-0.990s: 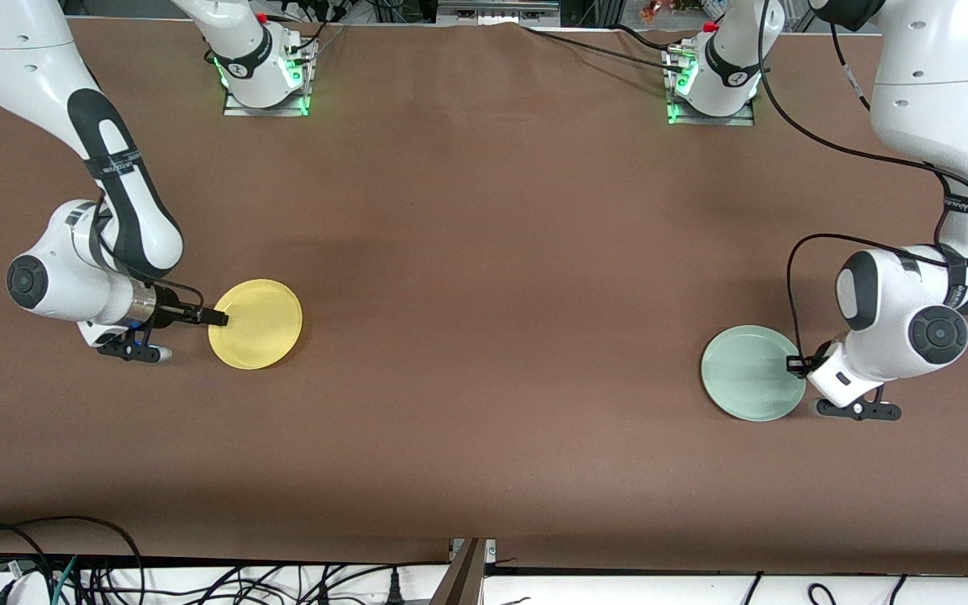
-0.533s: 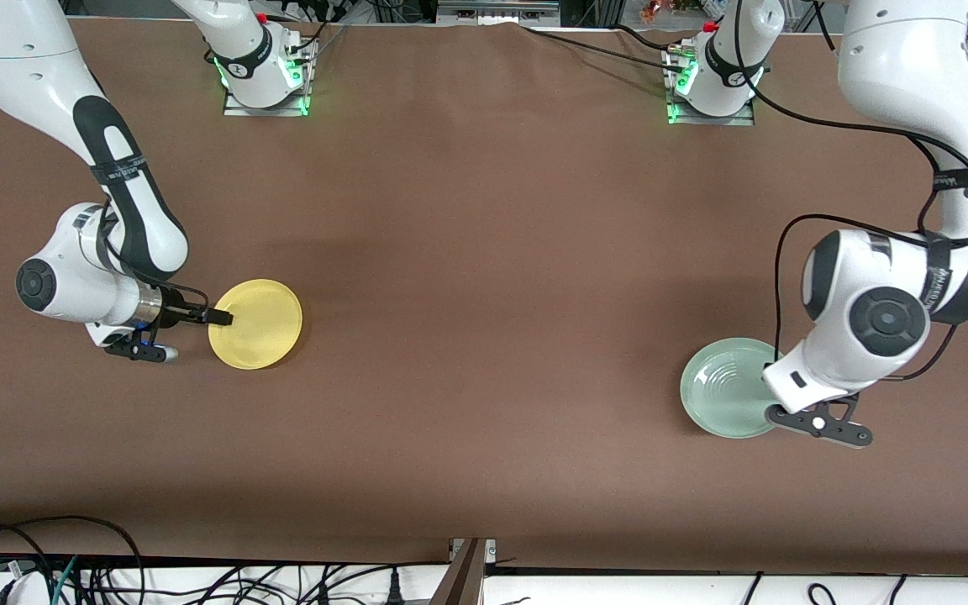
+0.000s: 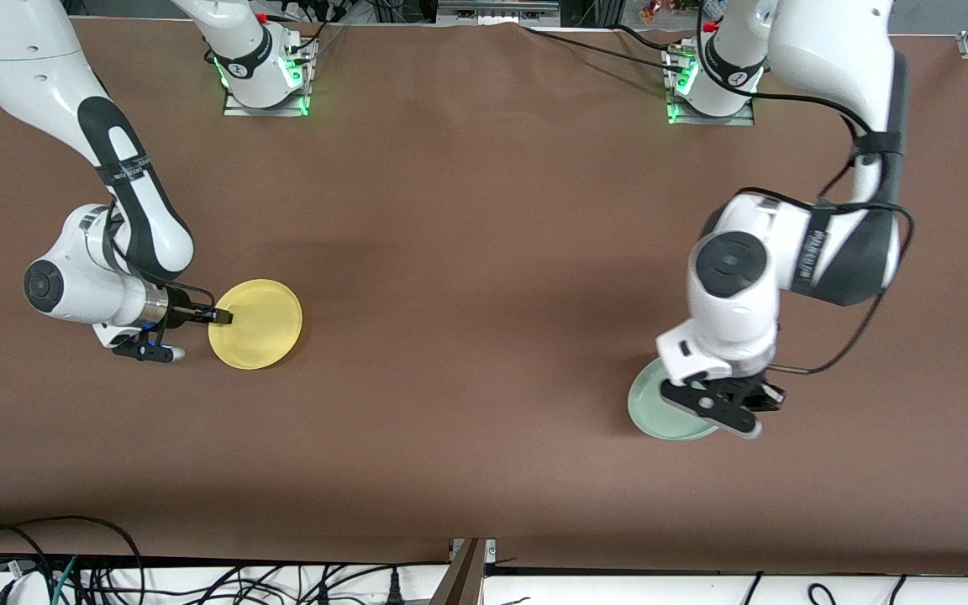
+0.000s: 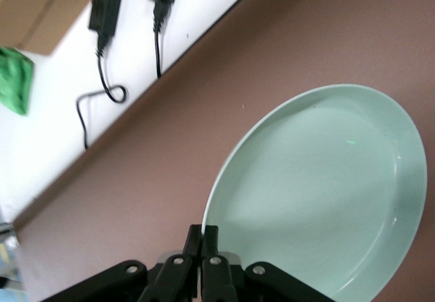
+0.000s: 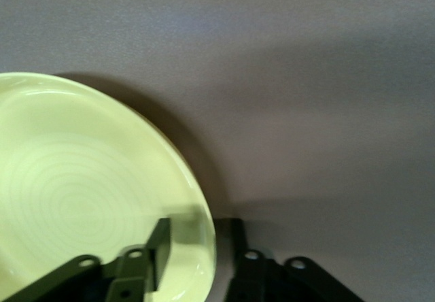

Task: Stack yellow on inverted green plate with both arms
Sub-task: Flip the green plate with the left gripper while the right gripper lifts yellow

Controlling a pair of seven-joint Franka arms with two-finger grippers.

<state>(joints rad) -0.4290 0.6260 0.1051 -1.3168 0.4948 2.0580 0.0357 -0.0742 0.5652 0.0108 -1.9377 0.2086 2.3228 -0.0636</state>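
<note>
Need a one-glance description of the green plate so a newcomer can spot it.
Start at the left arm's end of the brown table. Under the left tool, which is shut on its rim, is the green plate, lifted and tilted. It is pale mint; the only other plate is yellow.

Brown cloth-covered table (image 3: 484,252), black cables (image 3: 72,571) along a white ledge (image 3: 702,588), evenly lit

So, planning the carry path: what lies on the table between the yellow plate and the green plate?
Only bare brown tablecloth shows between the yellow plate and the green plate in the front view.
</note>
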